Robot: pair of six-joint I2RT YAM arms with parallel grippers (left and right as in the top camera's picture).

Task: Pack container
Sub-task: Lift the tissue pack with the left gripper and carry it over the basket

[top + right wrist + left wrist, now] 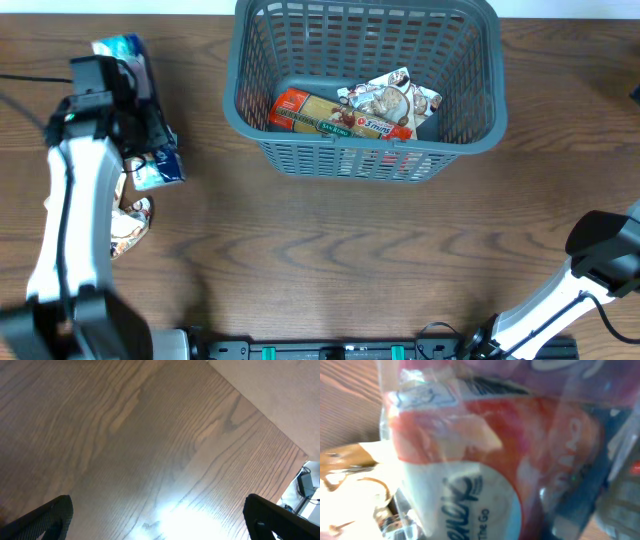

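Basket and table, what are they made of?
The basket looks like matte grey plastic: its walls are a lattice of thin even slots under a thick smooth rim. The table looks like brown wood, with grain lines and a soft sheen under the light; solid wood or a printed surface, I cannot tell.

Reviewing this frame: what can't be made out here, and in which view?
- Left gripper: overhead, its own arm covers the jaws; the wrist view shows no fingers, so any grip is unclear.
- Tissue pack: left wrist, too close and blurred to read fully.
- Pasta packet: overhead, basket wall hides its lower edge.
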